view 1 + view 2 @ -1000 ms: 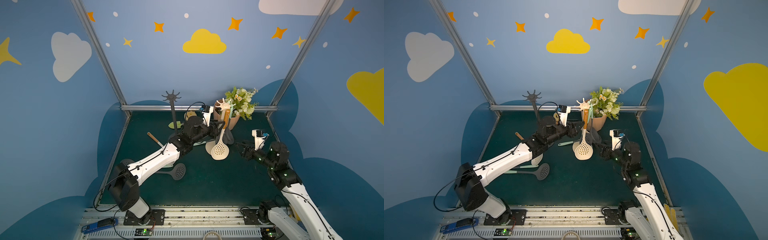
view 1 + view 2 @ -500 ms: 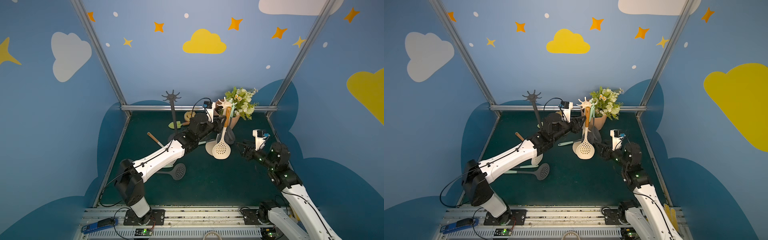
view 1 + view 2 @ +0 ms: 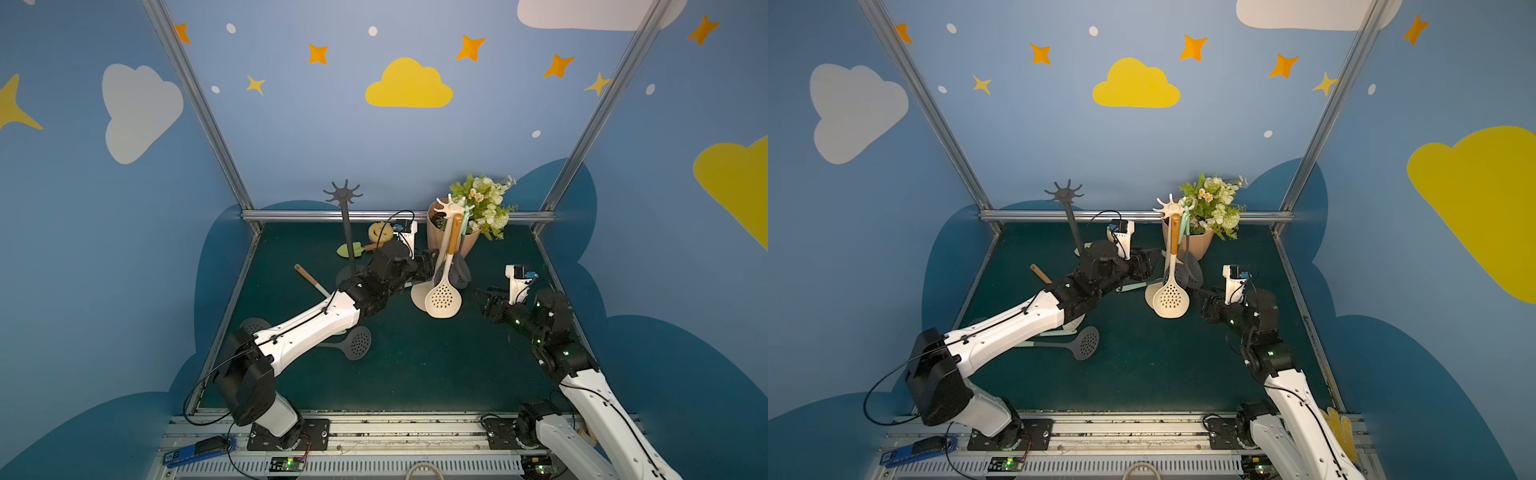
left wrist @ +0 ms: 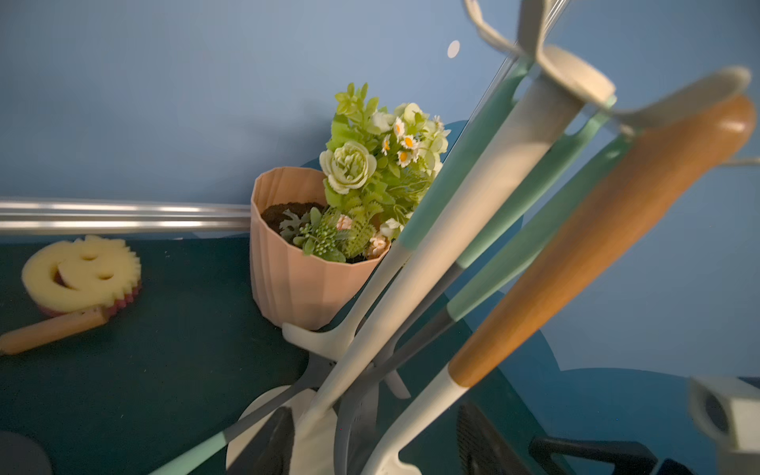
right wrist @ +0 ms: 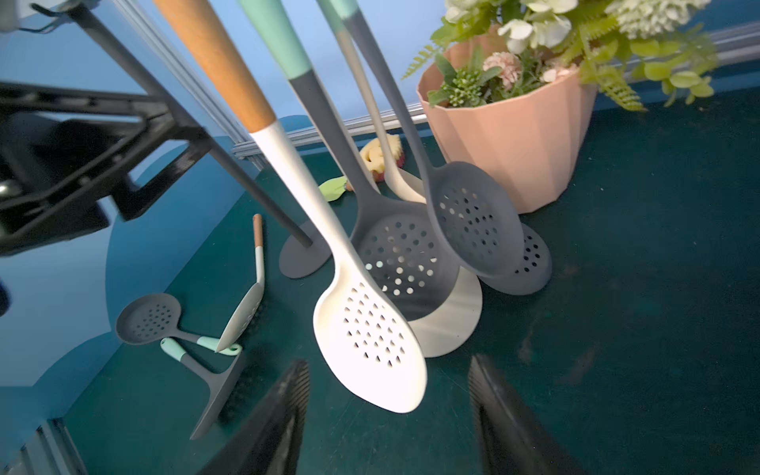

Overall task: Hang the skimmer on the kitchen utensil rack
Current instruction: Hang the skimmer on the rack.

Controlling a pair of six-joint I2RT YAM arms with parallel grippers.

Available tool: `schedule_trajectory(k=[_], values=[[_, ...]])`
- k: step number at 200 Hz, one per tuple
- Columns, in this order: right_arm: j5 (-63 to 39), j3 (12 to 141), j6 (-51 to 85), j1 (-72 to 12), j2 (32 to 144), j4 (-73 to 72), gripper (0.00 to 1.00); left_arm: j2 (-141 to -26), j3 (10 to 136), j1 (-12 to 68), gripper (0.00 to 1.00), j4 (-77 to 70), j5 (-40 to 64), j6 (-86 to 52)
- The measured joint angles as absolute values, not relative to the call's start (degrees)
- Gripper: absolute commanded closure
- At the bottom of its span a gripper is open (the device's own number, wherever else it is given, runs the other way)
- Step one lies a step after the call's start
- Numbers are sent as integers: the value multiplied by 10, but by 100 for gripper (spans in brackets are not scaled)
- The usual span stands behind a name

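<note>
The cream skimmer with a wooden handle hangs upright from a hook of the cream utensil rack. Its perforated head sits just above the mat. My left gripper is open beside the rack's pole. The skimmer's white neck is beyond the fingertips, and neither finger presses on it. My right gripper is open, low on the mat, just short of the skimmer's head, with nothing between its fingers.
Two grey skimmers also hang on the cream rack. A pink flower pot stands right behind it. A dark grey rack stands to the left, near a smiley sponge. Loose utensils lie under my left arm.
My left gripper brought the skimmer to the rack's hook, then opened and let go. The skimmer now hangs on its own. The right arm has barely moved.
</note>
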State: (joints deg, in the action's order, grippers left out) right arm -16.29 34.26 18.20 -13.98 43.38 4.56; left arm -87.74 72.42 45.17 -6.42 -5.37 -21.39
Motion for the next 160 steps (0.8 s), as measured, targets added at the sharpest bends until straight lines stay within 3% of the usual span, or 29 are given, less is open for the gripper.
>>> schedule_trajectory(k=[56, 115, 160], values=[[-100, 310, 239, -140, 438, 35, 38, -773, 602, 450, 29, -39, -75, -294], [-74, 278, 314, -116, 448, 17, 37, -787, 554, 450, 28, 1, -83, -402], [-113, 248, 416, -60, 540, -50, 37, -792, 554, 448, 26, 20, -83, -443]])
